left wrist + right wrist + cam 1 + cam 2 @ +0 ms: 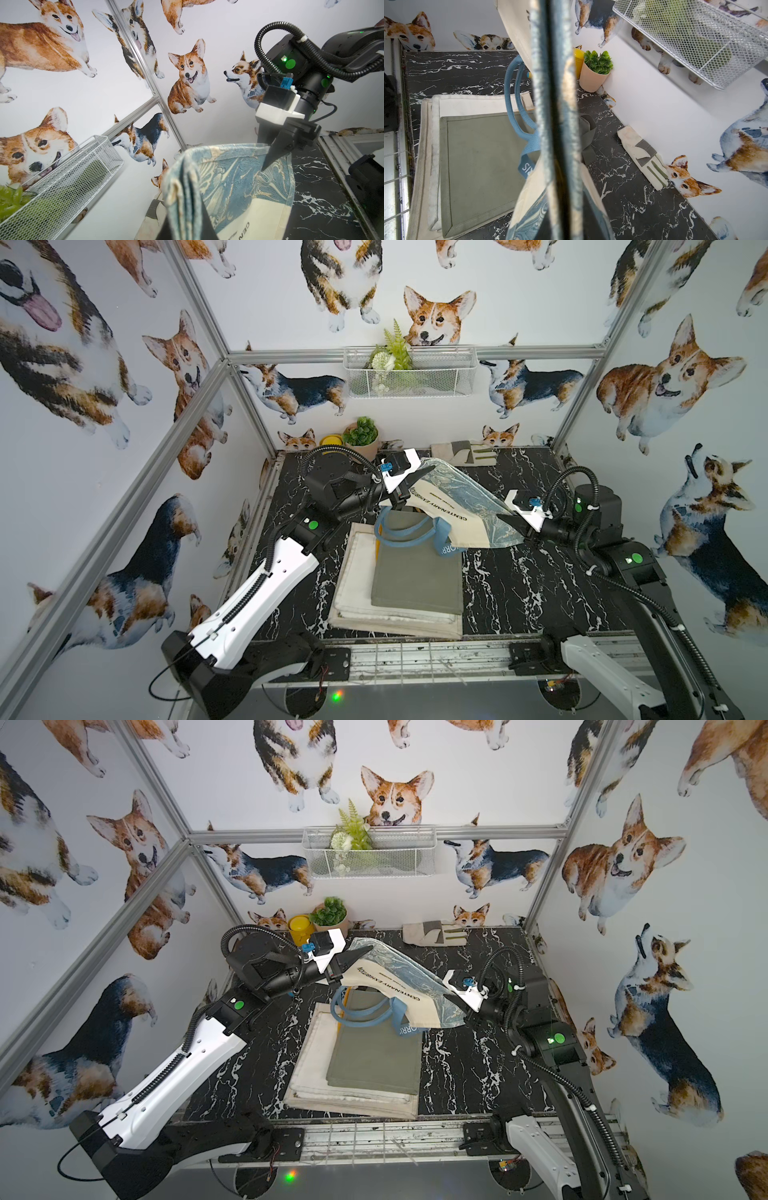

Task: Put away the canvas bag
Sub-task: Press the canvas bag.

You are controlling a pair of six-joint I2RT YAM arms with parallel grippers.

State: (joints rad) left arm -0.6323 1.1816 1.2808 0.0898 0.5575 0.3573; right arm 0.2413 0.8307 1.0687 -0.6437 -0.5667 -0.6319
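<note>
At the near edge of the black marble table (519, 593) a stack of folded bags is laid flat: one grey-green bag (419, 576) is set on top of at least two cream bags (357, 572), whose borders stick out on the left and near sides. Wide bare marble is left on the right of the stack; a narrower strip is left on its left.

Above the stack's far end, the canvas bag (457, 506) is held in the air, stretched between both arms. Its far corner is pinched by the closed jaws of the left gripper (424, 473), its nearer corner by the closed jaws of the right gripper (505, 517). "CENTENARY EXHIBITION" is printed on the cream panel beside a blue pattern. Two blue handles (399, 537) are hung down over the grey-green bag; contact cannot be told. The letters "ORRI" are read on one strap end.

Along the back edge one glove (465, 452), one potted plant (362, 435) and one yellow cup (330, 440) are seen. Higher on the wall, well apart from the canvas bag, one white wire basket (409, 377) is hung, with greenery at its left end.
</note>
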